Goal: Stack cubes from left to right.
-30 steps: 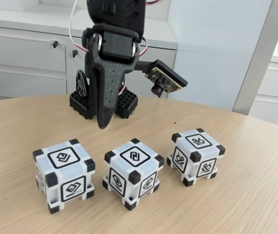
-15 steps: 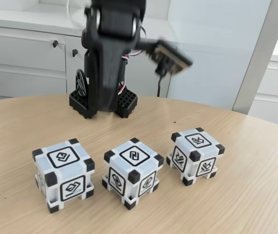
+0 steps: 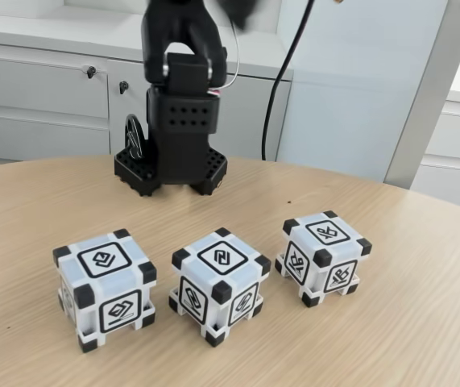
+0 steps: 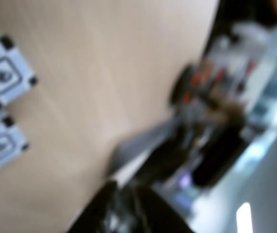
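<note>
While the arm [image 3: 183, 97] is swinging up and away, three cubes [image 3: 221, 286] are sitting unstacked — gripper state impossible to tell.

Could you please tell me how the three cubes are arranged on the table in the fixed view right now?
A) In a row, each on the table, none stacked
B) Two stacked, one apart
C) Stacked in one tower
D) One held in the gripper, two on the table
A: the left cube, the middle cube and the right cube each sit on the table, side by side with gaps between them.
</note>
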Robot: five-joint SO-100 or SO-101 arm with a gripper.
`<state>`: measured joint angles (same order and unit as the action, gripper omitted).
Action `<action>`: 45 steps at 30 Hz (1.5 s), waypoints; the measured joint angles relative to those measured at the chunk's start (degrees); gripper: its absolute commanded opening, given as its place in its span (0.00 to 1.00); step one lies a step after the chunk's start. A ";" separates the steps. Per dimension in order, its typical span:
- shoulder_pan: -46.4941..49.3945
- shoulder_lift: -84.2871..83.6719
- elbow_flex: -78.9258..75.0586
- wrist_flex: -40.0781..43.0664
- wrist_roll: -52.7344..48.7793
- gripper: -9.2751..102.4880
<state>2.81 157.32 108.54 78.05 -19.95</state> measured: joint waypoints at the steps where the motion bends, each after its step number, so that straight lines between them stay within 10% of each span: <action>1: -2.72 -0.62 -0.44 0.00 -2.02 0.08; 18: -20.04 -9.67 14.59 4.66 -39.02 0.12; 45: -19.60 -34.28 17.40 4.22 -49.13 0.41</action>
<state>-16.79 123.05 125.95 82.27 -69.08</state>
